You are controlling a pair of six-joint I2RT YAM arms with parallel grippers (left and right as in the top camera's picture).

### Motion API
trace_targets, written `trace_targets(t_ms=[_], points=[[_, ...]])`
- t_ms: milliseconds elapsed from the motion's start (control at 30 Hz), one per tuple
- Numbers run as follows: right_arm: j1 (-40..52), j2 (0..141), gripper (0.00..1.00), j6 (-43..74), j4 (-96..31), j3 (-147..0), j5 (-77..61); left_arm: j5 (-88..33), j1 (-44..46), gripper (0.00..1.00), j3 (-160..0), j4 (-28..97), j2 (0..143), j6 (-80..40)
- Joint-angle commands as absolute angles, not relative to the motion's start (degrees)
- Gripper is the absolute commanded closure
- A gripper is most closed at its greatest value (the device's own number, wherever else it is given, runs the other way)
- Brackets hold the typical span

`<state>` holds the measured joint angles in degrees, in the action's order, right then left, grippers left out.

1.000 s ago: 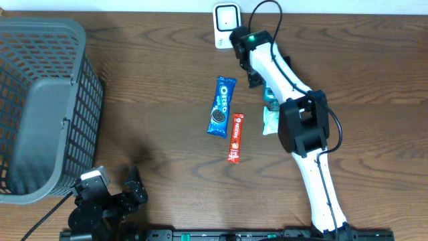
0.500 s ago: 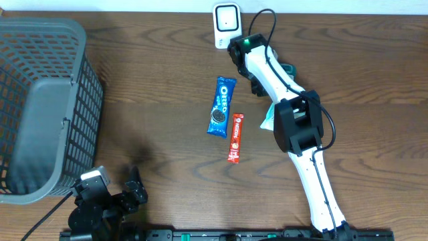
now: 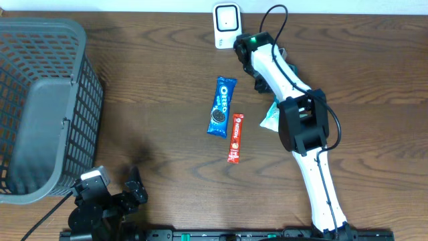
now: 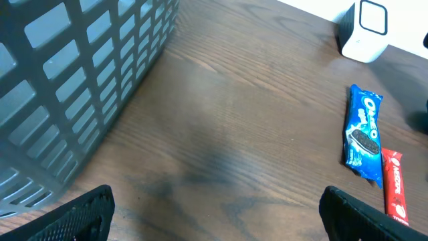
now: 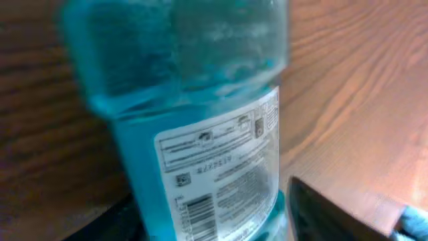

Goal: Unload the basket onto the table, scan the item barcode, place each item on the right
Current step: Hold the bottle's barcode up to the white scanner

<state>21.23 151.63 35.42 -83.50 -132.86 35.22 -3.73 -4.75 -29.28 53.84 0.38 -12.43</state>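
Bottle (image 5: 200, 127) w/ blue liquid inside, pinched in right gripper (image 5: 221, 224); left gripper (image 4: 217, 221) spread wide nr basket (image 4: 80, 87).

Dark wood-grain bench (image 3: 154, 100), smooth with a low sheen. The grey basket (image 3: 90, 114) is matt moulded plastic. Oreo packet (image 3: 221, 106) and red snack wrapper (image 3: 235, 137) are glossy film. The scanner (image 3: 227, 23) is smooth white plastic. Up close, the bottle (image 5: 194, 100) is clear glossy plastic, and its white label (image 5: 221, 174) looks papery.
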Motion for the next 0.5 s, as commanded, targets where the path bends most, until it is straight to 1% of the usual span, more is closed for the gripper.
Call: trace_targets(t_ms=[0, 233, 367, 467], points=[[19.2, 160.4, 0.47, 33.0, -79.3, -125.8, 18.5, -3.8, -4.8, 0.02, -29.1, 54.0, 0.6, -12.8], [19.1, 160.4, 0.58, 31.8, -78.5, -124.8, 16.0, -3.8, -4.8, 0.02, -29.1, 54.0, 0.6, -12.8], [19.2, 160.4, 0.63, 25.5, -78.2, -125.3, 10.0, -3.8, -4.8, 0.02, -29.1, 54.0, 0.6, -12.8], [19.2, 160.2, 0.64, 19.9, -78.2, -126.6, 3.2, -3.8, -4.8, 0.02, -29.1, 54.0, 0.6, -12.8]])
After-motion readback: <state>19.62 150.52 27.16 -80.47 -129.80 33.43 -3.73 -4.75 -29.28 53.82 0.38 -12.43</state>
